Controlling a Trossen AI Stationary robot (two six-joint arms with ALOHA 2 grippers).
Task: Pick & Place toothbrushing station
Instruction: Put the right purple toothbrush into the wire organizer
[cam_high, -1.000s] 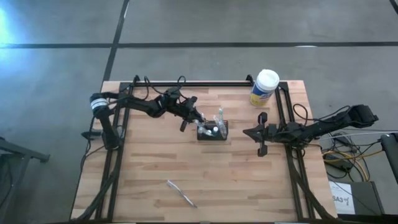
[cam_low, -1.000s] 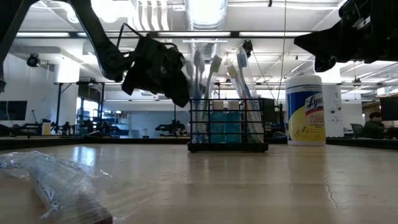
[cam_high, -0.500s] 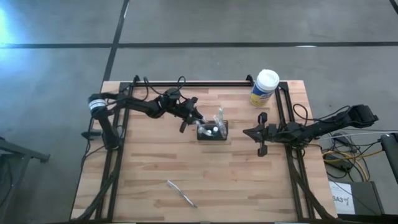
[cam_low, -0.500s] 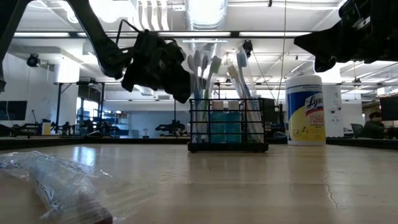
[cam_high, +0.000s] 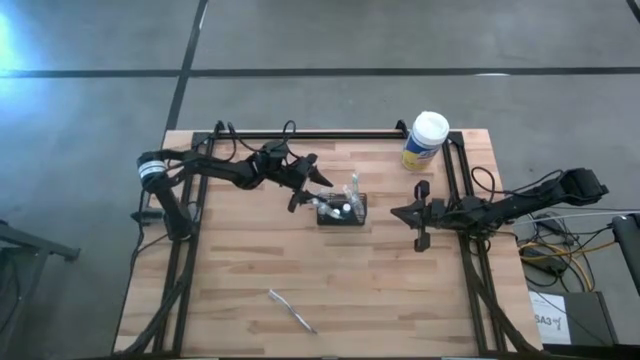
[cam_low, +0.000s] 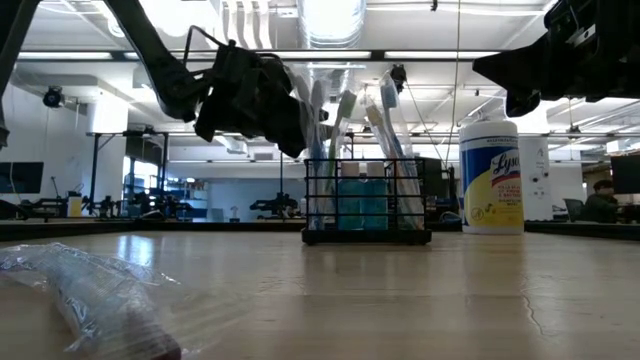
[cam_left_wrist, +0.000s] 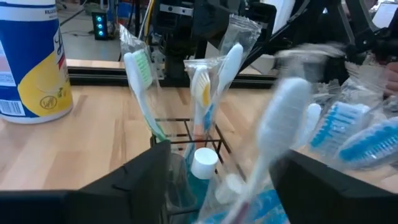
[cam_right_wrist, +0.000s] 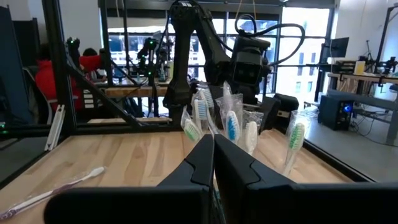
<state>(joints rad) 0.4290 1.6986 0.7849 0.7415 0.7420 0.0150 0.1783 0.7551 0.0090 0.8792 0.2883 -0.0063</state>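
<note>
High view – caddy: small black wire-mesh toothbrushing station (cam_high: 342, 211) stands mid-table on the pale wooden slatted table (cam_high: 250, 290), with wrapped toothbrushes upright in it.
High view – left gripper (cam_high: 308, 189): just beside the caddy's left end, fingers spread wide, nothing held.
High view – right gripper (cam_high: 412, 214): well right of the caddy, fingers pressed together, empty.
High view – surroundings: yellow canister with a white lid (cam_high: 425, 141) at the far right corner; one loose wrapped toothbrush (cam_high: 291, 311) lies near the front edge, well apart from the caddy.
Low view – caddy (cam_low: 366, 202): upright on the tabletop, brushes rising above its rim; the left gripper (cam_low: 262, 98) hangs at brush-head height, covering the leftmost brushes.
Low view – foreground: crinkled clear wrapper (cam_low: 90, 295) blurs the near left.
Left wrist view: clear-wrapped toothbrushes (cam_left_wrist: 205, 93) and a white-capped bottle (cam_left_wrist: 203, 163) crowd the caddy between the parted fingers (cam_left_wrist: 140, 180).
Right wrist view: closed fingers (cam_right_wrist: 211, 163) block the caddy's base; brushes (cam_right_wrist: 230, 124) show above.
</note>
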